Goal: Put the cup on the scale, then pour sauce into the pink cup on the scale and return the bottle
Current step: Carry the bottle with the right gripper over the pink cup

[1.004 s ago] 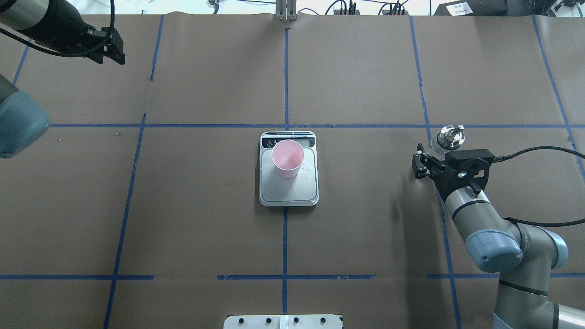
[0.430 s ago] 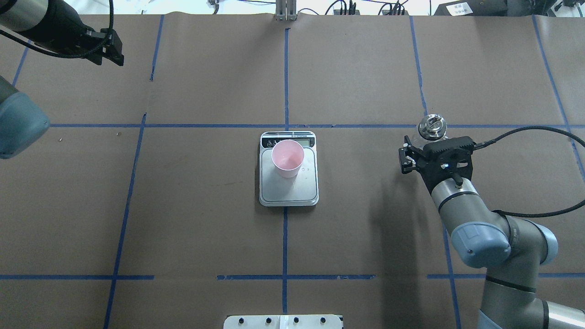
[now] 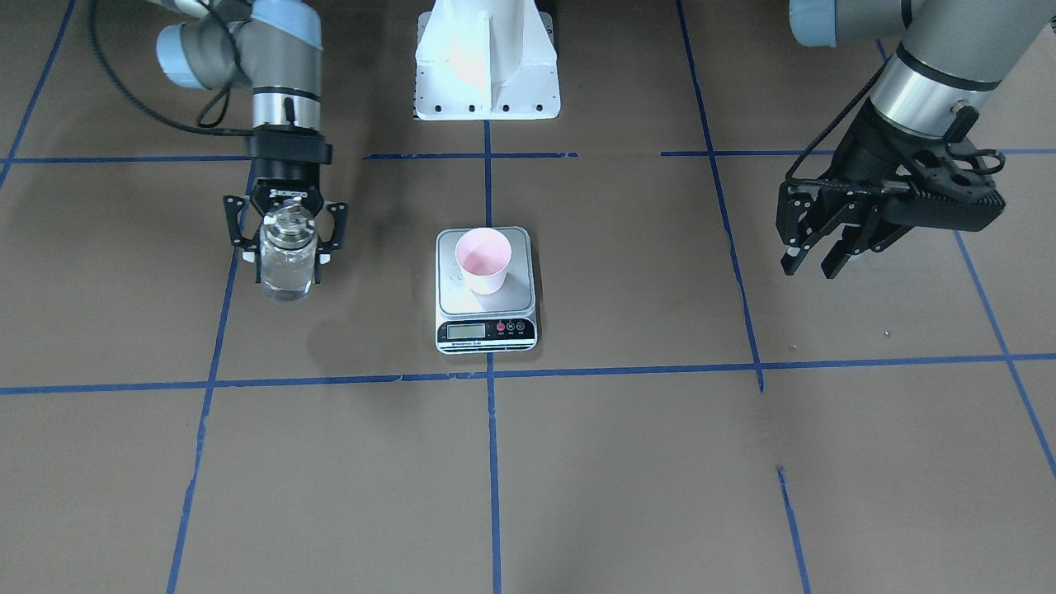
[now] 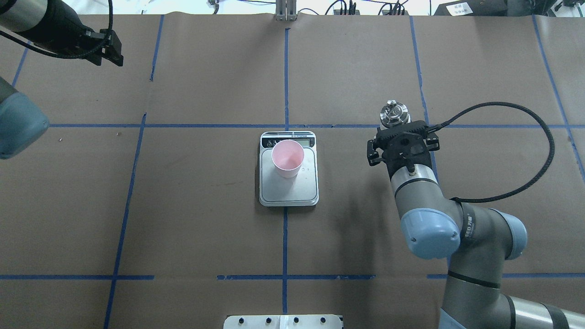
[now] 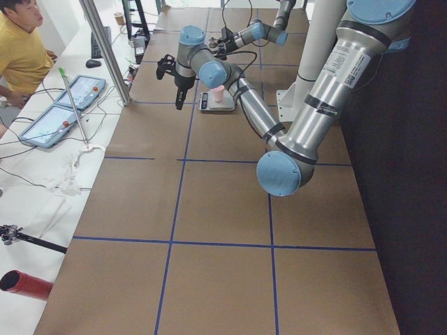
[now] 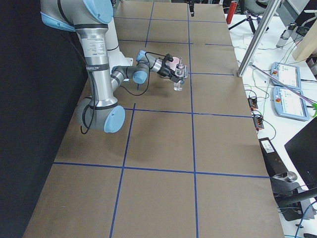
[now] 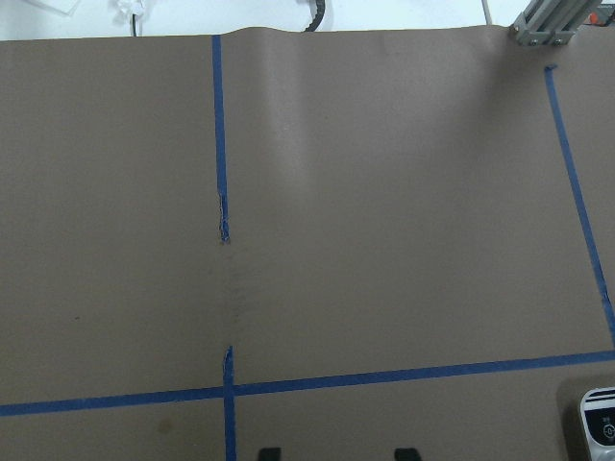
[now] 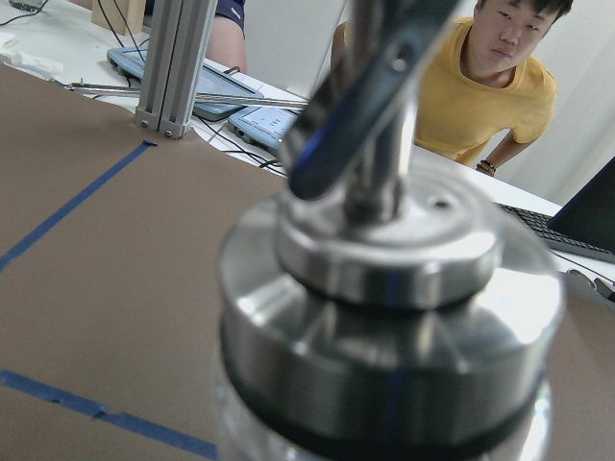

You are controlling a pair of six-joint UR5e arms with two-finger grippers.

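The pale pink cup (image 3: 483, 260) stands on the steel-topped scale (image 3: 462, 305) and your right claw (image 3: 285, 239) pinches the clear glass bottle (image 3: 287, 271) off to its side, so I think you must next carry it over the cup and tilt slowly.

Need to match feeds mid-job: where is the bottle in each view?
Front-facing: bottle left of centre, in the right end effector.
Overhead: right of centre, only its cap showing.
Exterior left: cannot make it out.
Exterior right: upper middle.
Left wrist: not in it.
Right wrist: its cap fills the frame.
Shared landmark: the scale carrying the cup.
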